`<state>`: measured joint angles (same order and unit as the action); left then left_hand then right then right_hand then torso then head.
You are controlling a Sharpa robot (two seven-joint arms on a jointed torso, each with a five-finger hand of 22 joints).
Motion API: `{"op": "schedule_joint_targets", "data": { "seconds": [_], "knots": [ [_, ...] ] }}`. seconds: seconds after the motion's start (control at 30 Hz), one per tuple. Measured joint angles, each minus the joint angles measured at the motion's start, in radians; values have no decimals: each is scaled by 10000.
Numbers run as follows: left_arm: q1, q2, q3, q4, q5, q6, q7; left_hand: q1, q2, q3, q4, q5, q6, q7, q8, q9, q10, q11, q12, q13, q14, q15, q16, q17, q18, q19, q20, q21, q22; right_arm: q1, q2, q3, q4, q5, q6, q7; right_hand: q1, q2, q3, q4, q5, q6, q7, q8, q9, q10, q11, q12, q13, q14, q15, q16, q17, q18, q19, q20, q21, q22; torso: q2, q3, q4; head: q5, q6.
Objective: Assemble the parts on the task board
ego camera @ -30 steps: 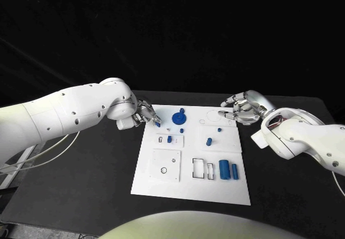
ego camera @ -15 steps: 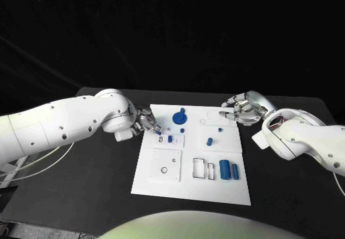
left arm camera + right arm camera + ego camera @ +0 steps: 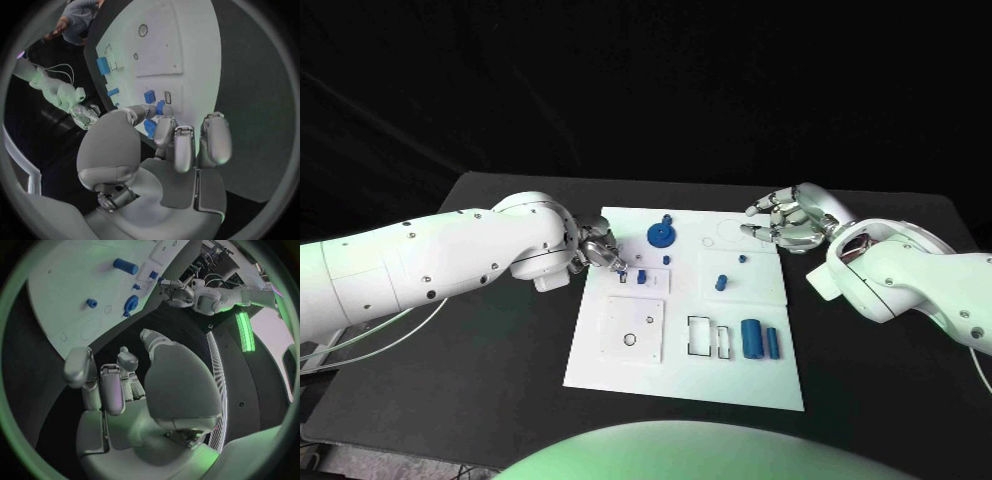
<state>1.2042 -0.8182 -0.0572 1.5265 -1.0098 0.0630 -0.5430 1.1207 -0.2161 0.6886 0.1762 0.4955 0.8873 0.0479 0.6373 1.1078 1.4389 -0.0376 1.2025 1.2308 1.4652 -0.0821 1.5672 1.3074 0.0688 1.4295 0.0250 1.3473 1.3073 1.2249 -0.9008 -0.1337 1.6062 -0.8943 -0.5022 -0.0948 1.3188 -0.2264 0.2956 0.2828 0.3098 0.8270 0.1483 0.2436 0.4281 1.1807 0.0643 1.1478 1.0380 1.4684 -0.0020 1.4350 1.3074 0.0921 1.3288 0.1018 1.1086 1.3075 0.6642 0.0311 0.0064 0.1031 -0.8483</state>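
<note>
The white task board (image 3: 635,368) lies in the middle of the black table. My left hand (image 3: 597,251) hangs over its far left part and pinches a small blue part (image 3: 150,128) between thumb and fingers, just above a small plate with a blue peg (image 3: 640,278). A blue round disc (image 3: 661,236) sits near the far edge. Two blue cylinders (image 3: 759,340) lie at the board's right side, and a short blue piece (image 3: 721,283) stands further back. My right hand (image 3: 788,222) hovers at the board's far right corner, fingers curled in, holding nothing.
Black rectangular slot outlines (image 3: 707,338) and a plate with a round hole (image 3: 630,340) mark the board's near half. Bare black table (image 3: 473,380) surrounds the board on all sides. My left arm (image 3: 444,265) stretches along the board's left.
My left hand has moved nearer along the board's left edge, from beside the disc to the small plate with the peg, still pinching the blue part. The right hand has stayed put.
</note>
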Motion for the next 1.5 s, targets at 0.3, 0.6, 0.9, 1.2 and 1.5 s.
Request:
{"op": "schedule_joint_targets", "data": {
  "seconds": [0.3, 0.6, 0.9, 1.2, 1.5],
  "knots": [
    [-69, 55, 0, 39, -392, -90, 6, -1, -1, 3, -2, -46, 4, -2, -2, -5, -1, 1, 0, -1, 0, 0, 0, 0, 0, 0, 0, 0, 0, -17, -1, 0, -2, 5, 2, -3, 0, 0, 0, 0, 0, 0, 0, 0, 0, 0, 0, 0, -1, 0, 0, 0, 0, 0, 0, 0, 0, -1, 9, 6, -3, -10, -32],
    [-133, 123, -7, 16, -522, -58, -18, -51, -50, 203, -202, -79, 29, 4, -10, -40, -1, 1, 0, -11, -1, 1, 0, 0, -1, 0, 0, -4, 0, -30, 4, 0, -4, 6, 4, -5, 0, 0, 0, 0, 0, 0, 0, 0, 0, 0, 0, 0, -1, 0, 0, 0, 0, -1, 0, 0, 0, -2, 6, 9, 4, -7, -75],
    [-188, 200, -15, -79, -599, -5, -31, -47, -46, 203, -202, -133, 32, 4, -29, -48, -2, 2, 0, -11, -1, 1, 0, 0, 0, 0, 0, -4, 8, -37, 5, 1, -4, 7, 5, -6, 0, 0, 0, 0, 0, 0, 0, 0, 0, 0, 0, 0, -1, 0, 0, 0, 0, 0, 0, 0, 0, 6, 0, 12, 0, -8, -95],
    [-209, 236, -19, -114, -741, 36, -35, -35, -34, 203, -202, -170, 49, 20, -30, -46, -2, 2, 0, -21, -1, 1, 0, 0, -1, 0, 0, -5, 7, -40, -1, 1, 0, 7, 6, -11, -40, -40, 0, 0, 76, -37, -37, 115, 0, 0, 0, 0, -1, 0, 0, 0, 0, -1, 0, 0, 0, 5, -1, 12, 0, -15, -112],
    [-214, 219, -17, -92, -872, 135, -42, -23, -21, 203, -202, -219, 50, 20, -70, -43, -2, 3, 0, -56, -1, 1, 0, 0, 0, 0, 0, -5, 7, -40, -5, 1, -9, 7, 7, -23, -40, -40, 0, 0, 76, -37, -37, 115, -1, 0, 0, 0, -1, 0, 0, 0, 0, 0, 0, 0, 0, 4, -6, 12, 5, 8, -146]
  ]
}}
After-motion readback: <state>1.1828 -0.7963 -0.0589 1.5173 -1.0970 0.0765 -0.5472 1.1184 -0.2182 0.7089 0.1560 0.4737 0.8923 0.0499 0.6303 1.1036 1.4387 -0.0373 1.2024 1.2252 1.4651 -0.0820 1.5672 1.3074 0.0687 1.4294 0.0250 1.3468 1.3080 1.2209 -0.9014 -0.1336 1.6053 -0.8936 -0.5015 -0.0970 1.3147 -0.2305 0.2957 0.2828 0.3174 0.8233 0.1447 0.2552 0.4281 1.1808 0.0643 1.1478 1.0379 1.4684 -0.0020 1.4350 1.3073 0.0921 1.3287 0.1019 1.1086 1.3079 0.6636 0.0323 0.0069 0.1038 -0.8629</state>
